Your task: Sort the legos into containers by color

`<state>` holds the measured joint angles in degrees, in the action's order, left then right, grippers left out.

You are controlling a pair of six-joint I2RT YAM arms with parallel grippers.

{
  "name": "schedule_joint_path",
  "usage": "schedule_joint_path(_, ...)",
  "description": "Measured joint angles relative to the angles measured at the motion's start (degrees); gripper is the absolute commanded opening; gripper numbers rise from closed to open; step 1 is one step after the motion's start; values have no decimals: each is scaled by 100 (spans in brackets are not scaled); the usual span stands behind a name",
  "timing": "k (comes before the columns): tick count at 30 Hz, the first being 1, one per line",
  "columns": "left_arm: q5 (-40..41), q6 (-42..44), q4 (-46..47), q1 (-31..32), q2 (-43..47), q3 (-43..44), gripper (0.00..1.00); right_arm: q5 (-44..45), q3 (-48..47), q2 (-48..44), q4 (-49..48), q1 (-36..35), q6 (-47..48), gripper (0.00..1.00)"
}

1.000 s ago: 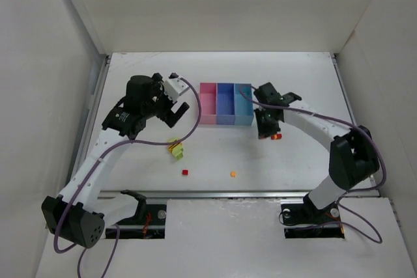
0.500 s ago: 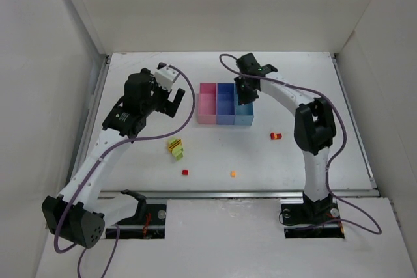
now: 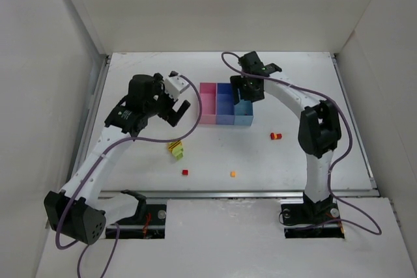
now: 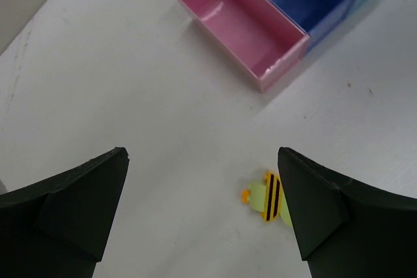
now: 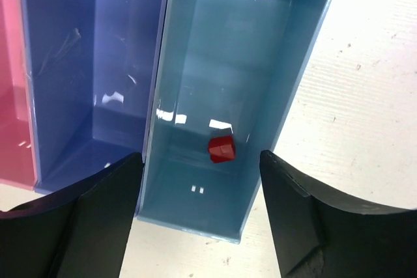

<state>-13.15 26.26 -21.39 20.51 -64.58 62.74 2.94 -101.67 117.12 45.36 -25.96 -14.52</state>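
A: Fingers status?
B: Right fingers [image 5: 85, 219] are spread wide and hold nothing. I have them hanging over the light blue bin [image 5: 296, 63]. One red brick [image 5: 221, 149] lies on that bin's floor.
A: Left?
B: Left fingers [image 4: 71, 206] are spread too, also empty, above the table [image 4: 130, 83] just left of the pink bin [image 4: 283, 66]. The yellow-green clump [image 4: 270, 198] sits on the table well below them, not close to either finger.
A: Loose parts?
B: From the top view I see a small red piece [image 3: 185, 172] and an orange piece [image 3: 233, 174] near the front edge. A red-orange piece [image 3: 276, 136] lies right of the tray [image 3: 225, 120].
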Motion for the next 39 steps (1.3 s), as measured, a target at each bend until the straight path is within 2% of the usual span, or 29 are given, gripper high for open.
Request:
schedule_joint_path(4,-632,636,-540,0,-66,0,100,0,31,-127,9,0,74,78)
schedule_joint_path(11,-841,1067,-776,0,-66,0,100,-120,278,-942,-2,74,52,78)
schedule_joint_path(14,-815,1145,-791,0,-66,0,100,-170,933,-1840,-105,389,-216,78)
schedule_joint_path(16,-798,1180,-793,0,-61,0,100,-188,1532,-2492,-168,800,-273,83)
schedule_joint_path(19,-787,1241,-780,0,-48,-15,100,-160,2164,-2975,-98,1360,11,83)
schedule_joint_path(21,-787,1274,-748,0,-39,-55,100,-162,2223,-2815,70,1447,442,76)
schedule_joint_path(26,-787,1316,-708,4,-39,-133,100,140,2680,-2330,-39,1191,1808,78)
schedule_joint_path(31,-782,1338,-667,15,2,-133,100,-251,3407,-2841,-221,931,3912,78)
schedule_joint_path(35,-750,1360,-643,15,92,-155,100,-726,3919,-3523,-470,1010,5652,80)
schedule_joint_path(39,-636,1386,-623,15,221,-256,100,-933,4019,-3453,-590,1093,6784,80)
